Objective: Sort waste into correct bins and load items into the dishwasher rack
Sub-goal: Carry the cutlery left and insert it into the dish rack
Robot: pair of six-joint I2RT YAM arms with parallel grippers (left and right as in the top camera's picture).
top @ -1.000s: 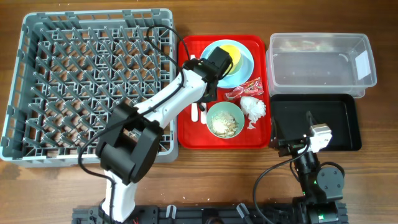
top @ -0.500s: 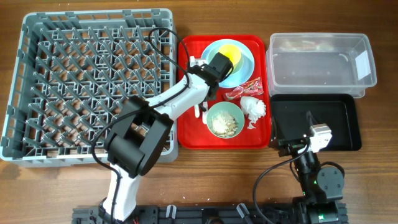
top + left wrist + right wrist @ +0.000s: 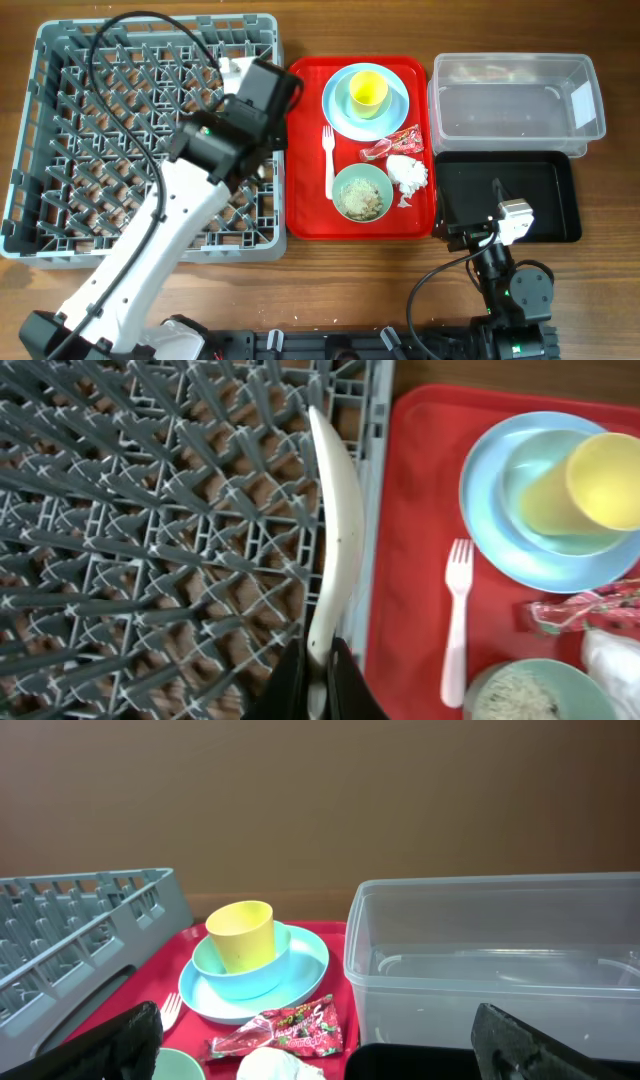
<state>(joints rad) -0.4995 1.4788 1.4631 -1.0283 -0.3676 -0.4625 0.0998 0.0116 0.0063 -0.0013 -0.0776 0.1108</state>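
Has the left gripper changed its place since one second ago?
Yes. The left gripper went left, from above the red tray to above the dishwasher rack, with the white spoon in its fingers.

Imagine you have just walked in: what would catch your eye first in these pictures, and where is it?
The big grey dishwasher rack fills the left of the table, and near its right edge the left arm's fingers pinch a white plastic spoon. In the middle a bright red tray carries a yellow cup on a light blue plate. At the right sit a clear tub and, nearer the robot, a black tray.
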